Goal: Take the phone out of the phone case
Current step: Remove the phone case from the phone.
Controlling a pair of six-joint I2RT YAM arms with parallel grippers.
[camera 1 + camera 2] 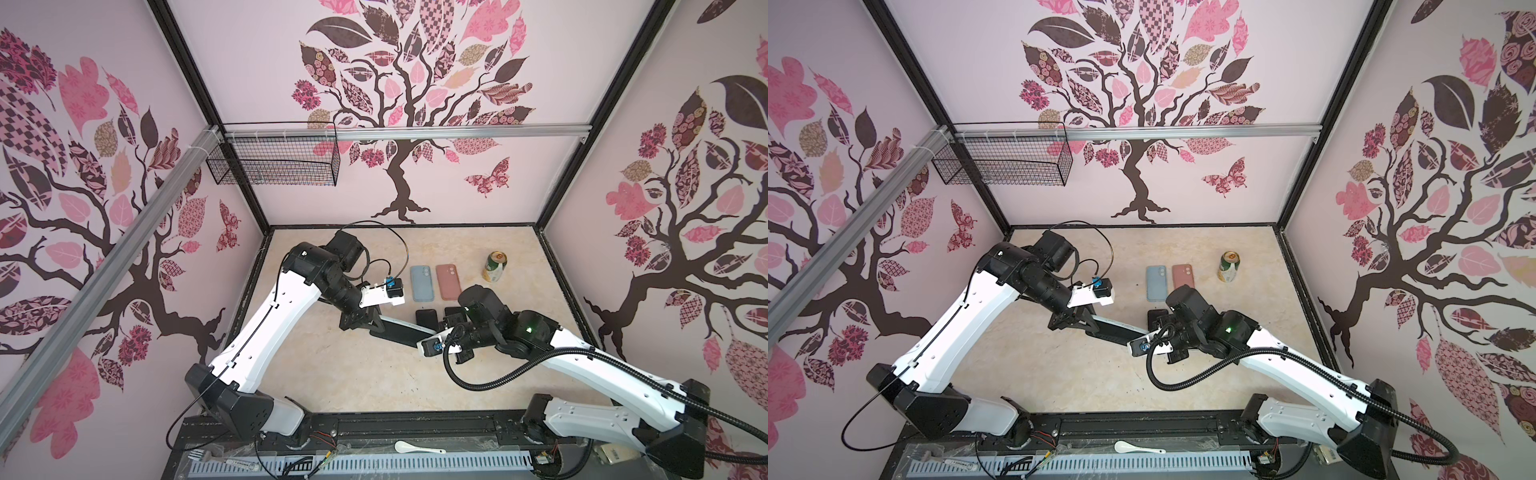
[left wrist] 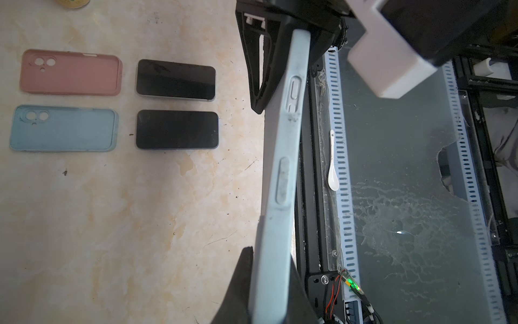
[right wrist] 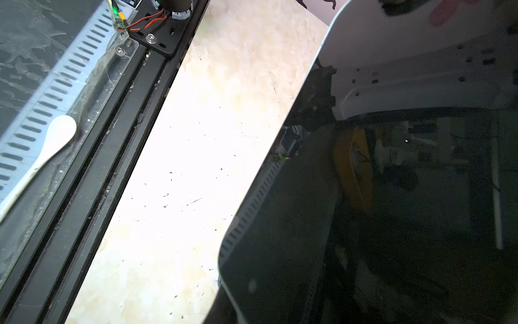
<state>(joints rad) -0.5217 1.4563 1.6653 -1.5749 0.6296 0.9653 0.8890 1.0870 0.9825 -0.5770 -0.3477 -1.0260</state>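
A phone (image 1: 405,330) in a pale blue phone case (image 2: 283,168) hangs above the table's middle, held at both ends. My left gripper (image 1: 380,328) is shut on its left end; in the left wrist view its dark jaws (image 2: 270,294) clamp the case's edge. The right gripper (image 1: 441,330) is shut on the other end, seen again around the case's far tip (image 2: 297,25). The black screen (image 3: 364,196) fills much of the right wrist view and mirrors the arm. The phone sits inside the case.
On the table behind lie an empty blue case (image 1: 422,283), an empty pink case (image 1: 448,281) and two bare phones (image 2: 176,79) (image 2: 177,129). A can (image 1: 494,267) stands at the back right. A white spoon (image 1: 417,448) lies on the front rail. A wire basket (image 1: 274,164) hangs on the back wall.
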